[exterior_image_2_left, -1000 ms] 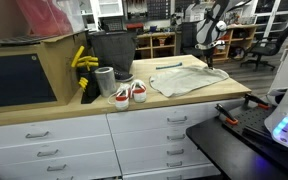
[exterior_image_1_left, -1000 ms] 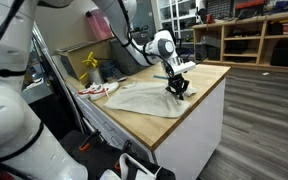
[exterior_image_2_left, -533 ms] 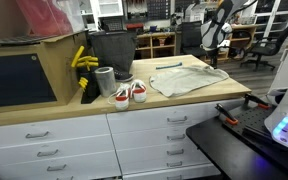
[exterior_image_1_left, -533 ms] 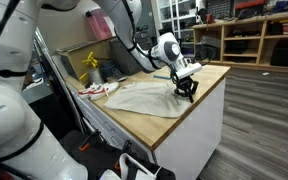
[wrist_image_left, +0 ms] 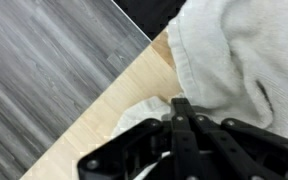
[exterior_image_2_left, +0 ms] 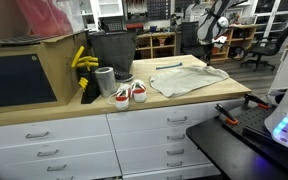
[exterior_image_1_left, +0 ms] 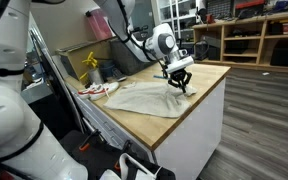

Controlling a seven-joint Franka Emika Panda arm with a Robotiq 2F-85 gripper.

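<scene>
**Claw closed at the towel's corner, end of the worktop**

The claw (wrist_image_left: 179, 108) has its jaws pressed fully together. In the wrist view a bunched fold of the white towel (wrist_image_left: 244, 55) lies directly at and under the fingertips. Whether the fold is actually pinched between them cannot be told.

In both exterior views the claw (exterior_image_1_left: 179, 86) (exterior_image_2_left: 219, 48) points downward over the towel's corner. That corner is the one nearest the free end of the worktop (exterior_image_1_left: 199, 100) (exterior_image_2_left: 199, 98).

The towel (exterior_image_1_left: 144, 97) (exterior_image_2_left: 189, 80) is spread out and rumpled over the middle of the wooden surface. One of its edges runs close to the worktop's long front edge. The wrist view shows a bare strip of wood (wrist_image_left: 124, 90) between the towel and the worktop's edge, with grey plank floor (wrist_image_left: 44, 70) beyond.

A pair of red-and-white shoes (exterior_image_1_left: 97, 90) (exterior_image_2_left: 130, 94) sits near the front edge, just beside the towel on the side away from the claw. Behind the shoes stands a grey cup (exterior_image_2_left: 105, 80) and next to it a black bin (exterior_image_2_left: 111, 50). Several yellow tool handles are at the bin's side. All of these are well apart from the claw.
</scene>
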